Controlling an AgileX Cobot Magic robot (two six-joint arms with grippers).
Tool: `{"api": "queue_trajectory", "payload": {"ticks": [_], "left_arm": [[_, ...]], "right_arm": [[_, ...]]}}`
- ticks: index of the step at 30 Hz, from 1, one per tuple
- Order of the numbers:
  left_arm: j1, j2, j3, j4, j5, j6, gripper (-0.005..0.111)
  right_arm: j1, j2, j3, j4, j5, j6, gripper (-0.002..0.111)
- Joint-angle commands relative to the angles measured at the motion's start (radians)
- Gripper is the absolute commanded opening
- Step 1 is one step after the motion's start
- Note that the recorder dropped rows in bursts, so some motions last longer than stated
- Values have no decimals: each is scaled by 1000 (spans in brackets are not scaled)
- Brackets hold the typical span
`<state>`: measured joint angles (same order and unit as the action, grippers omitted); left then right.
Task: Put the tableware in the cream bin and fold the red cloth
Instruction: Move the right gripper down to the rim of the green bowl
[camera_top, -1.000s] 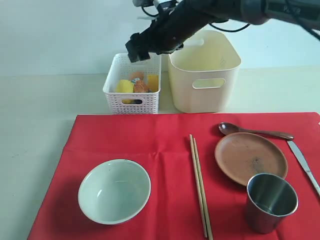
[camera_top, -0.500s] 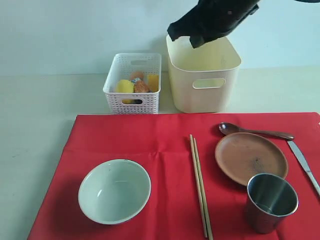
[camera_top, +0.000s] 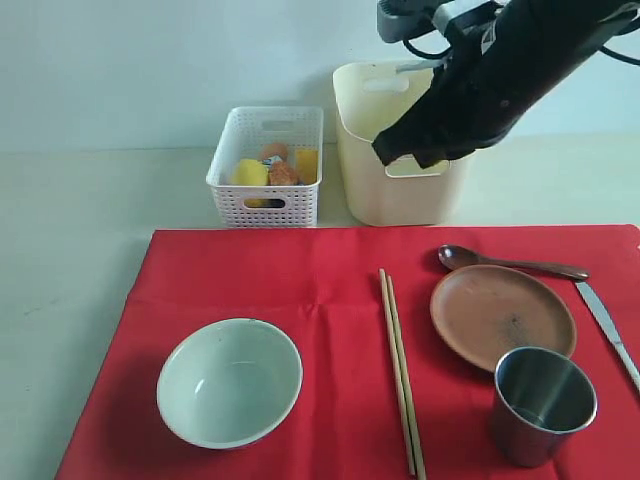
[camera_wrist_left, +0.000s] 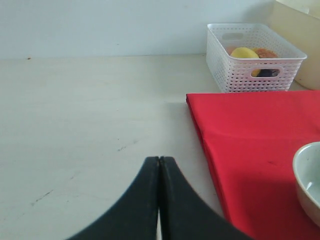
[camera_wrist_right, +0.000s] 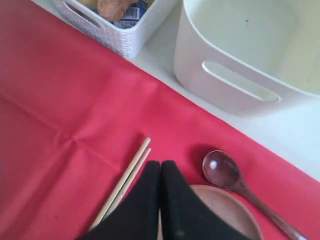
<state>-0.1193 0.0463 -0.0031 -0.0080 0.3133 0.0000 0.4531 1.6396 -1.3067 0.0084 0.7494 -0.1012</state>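
The red cloth lies spread flat, carrying a pale green bowl, wooden chopsticks, a brown plate, a dark spoon, a steel cup and a silver knife. Behind it stands the cream bin. My right gripper hangs shut and empty in front of the bin, above the cloth's far edge; its wrist view shows the gripper over the chopsticks, plate and spoon. My left gripper is shut and empty over bare table beside the cloth.
A white perforated basket holding food items stands left of the cream bin. Pale table surface runs along the left side and behind the cloth. A plain wall backs the scene.
My right arm swung from over the white basket rightward across the cream bin and down to its front. Its gripper went from open to shut. The left arm stayed still.
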Motion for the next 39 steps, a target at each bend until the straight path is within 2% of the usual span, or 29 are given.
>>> {"api": "queue_trajectory", "payload": {"ticks": [1, 3, 7, 11, 13, 14, 17, 20, 22, 26, 31, 39], "left_arm": [[4, -4, 3, -6, -4, 0, 0], [4, -4, 3, -6, -4, 0, 0], [4, -4, 3, -6, -4, 0, 0], [4, -4, 3, -6, -4, 0, 0], [4, -4, 3, -6, -4, 0, 0], [4, -4, 3, -6, -4, 0, 0], [4, -4, 3, -6, -4, 0, 0], [4, -4, 3, -6, -4, 0, 0], [4, -4, 3, -6, -4, 0, 0], [4, -4, 3, -6, -4, 0, 0], [4, -4, 3, -6, -4, 0, 0], [4, -4, 3, -6, -4, 0, 0]], "right_arm": [[1, -10, 13, 78, -55, -11, 0], [1, -8, 13, 125, -61, -39, 0], [1, 12, 13, 280, -60, -227, 0], [1, 30, 13, 384, -77, -283, 13], [1, 36, 13, 425, -78, -320, 23], [1, 40, 13, 452, -75, -344, 33], [1, 40, 13, 457, -63, -351, 54], [1, 40, 13, 502, -39, -456, 80], [1, 40, 13, 587, -5, -538, 87], [5, 40, 13, 727, 101, -706, 88], [95, 53, 13, 703, 135, -816, 82], [206, 111, 13, 455, 145, -776, 82]]}}
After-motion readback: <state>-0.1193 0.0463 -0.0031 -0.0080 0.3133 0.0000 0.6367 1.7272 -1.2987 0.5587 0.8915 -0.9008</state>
